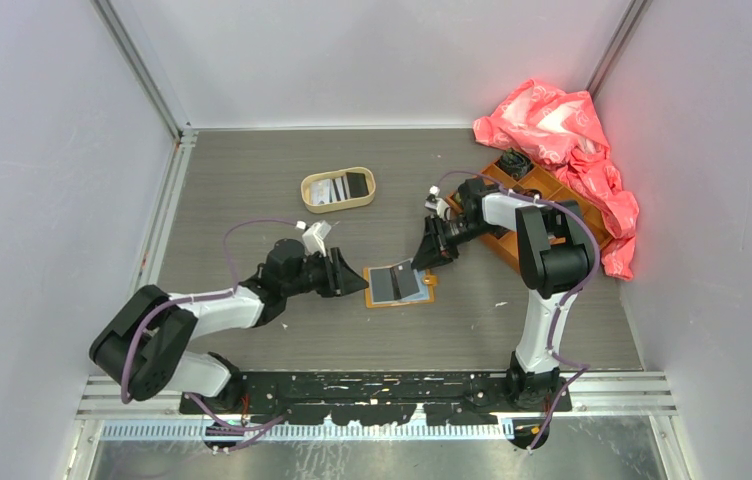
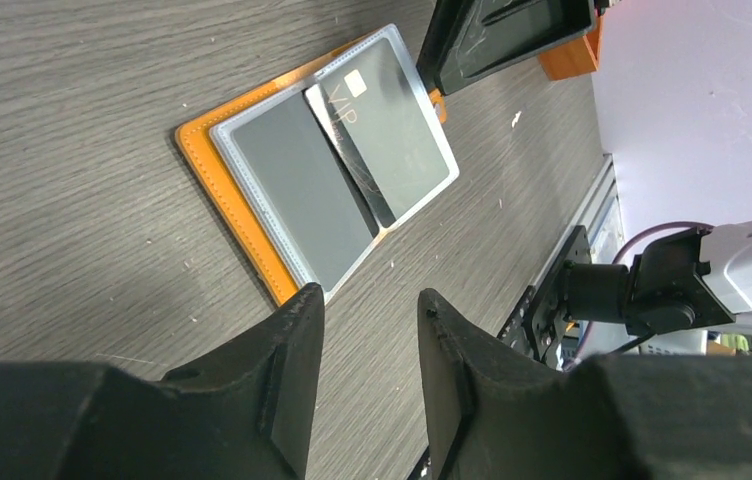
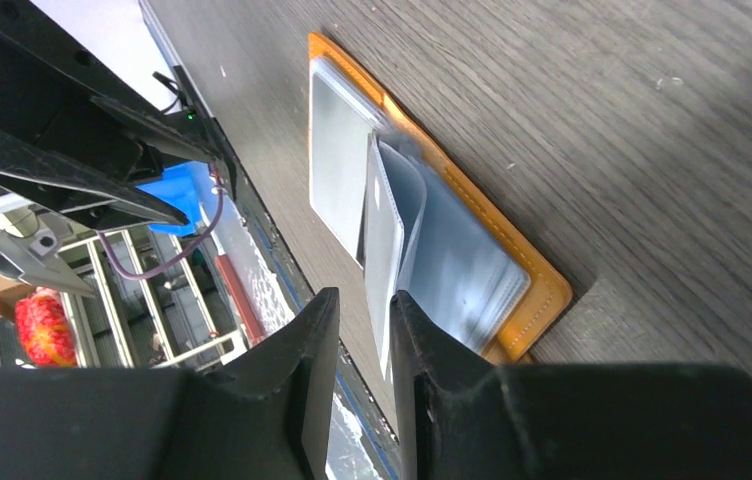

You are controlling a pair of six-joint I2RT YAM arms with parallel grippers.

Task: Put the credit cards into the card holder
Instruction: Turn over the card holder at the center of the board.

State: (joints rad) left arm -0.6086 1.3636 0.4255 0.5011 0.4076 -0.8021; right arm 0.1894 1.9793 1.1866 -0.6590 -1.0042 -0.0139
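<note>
The orange card holder [image 1: 397, 303] lies open at mid-table with its clear sleeves up. A black card [image 1: 408, 280] marked VIP [image 2: 377, 130] lies slanted on its right half, partly in the sleeve. My left gripper [image 1: 355, 279] is open and empty, low just left of the holder [image 2: 220, 185]; its fingertips [image 2: 307, 305] are at the near corner. My right gripper [image 1: 428, 254] is at the holder's far right corner [image 3: 542, 290], its jaws a narrow gap apart, a raised clear sleeve leaf [image 3: 384, 230] in line with the gap. A pale striped card [image 1: 323, 192] and a black card [image 1: 357, 184] lie in the oval tray.
The oval tan tray [image 1: 338, 206] stands behind the holder to the left. An orange compartmented box [image 1: 552, 185] is at the right under my right arm, with a crumpled pink bag [image 1: 562, 125] behind and beside it. Walls close in on three sides.
</note>
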